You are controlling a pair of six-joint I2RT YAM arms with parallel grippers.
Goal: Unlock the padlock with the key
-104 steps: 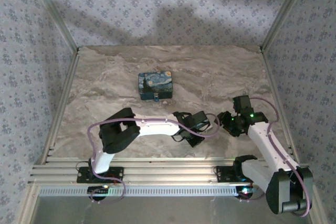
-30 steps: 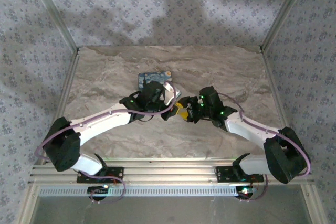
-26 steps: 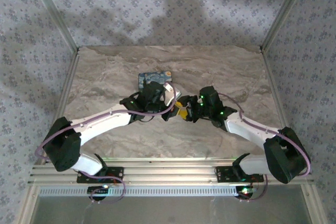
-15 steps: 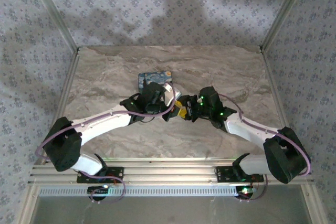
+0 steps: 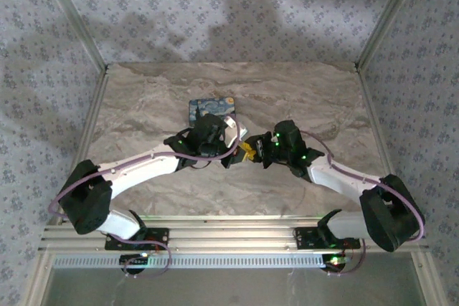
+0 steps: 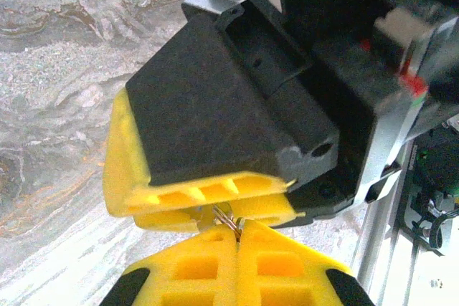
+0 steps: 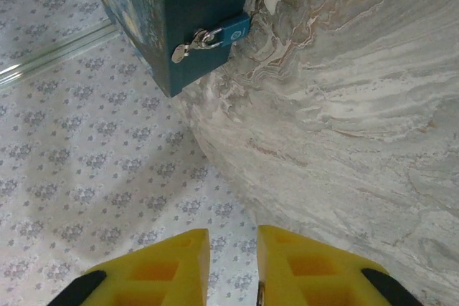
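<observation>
Marble table (image 5: 301,98) hosts a key handoff: left gripper (image 6: 237,238) apparently pinches the key (image 6: 226,217), right gripper (image 6: 208,206) closes around it; next, approach the padlock (image 7: 231,31).

The top camera looks down from behind the arm bases over the whole desk (image 5: 143,105). Both wrist cameras sit close, sharing the marbled desk surface; the right wrist faces the painted box (image 7: 179,12).

A marble-patterned worktop (image 5: 301,98) sits enclosed by walls (image 5: 215,5) papered in a small blue floral print, framed by aluminium rails (image 5: 229,238) along the near edge, with soft shadows behind.
</observation>
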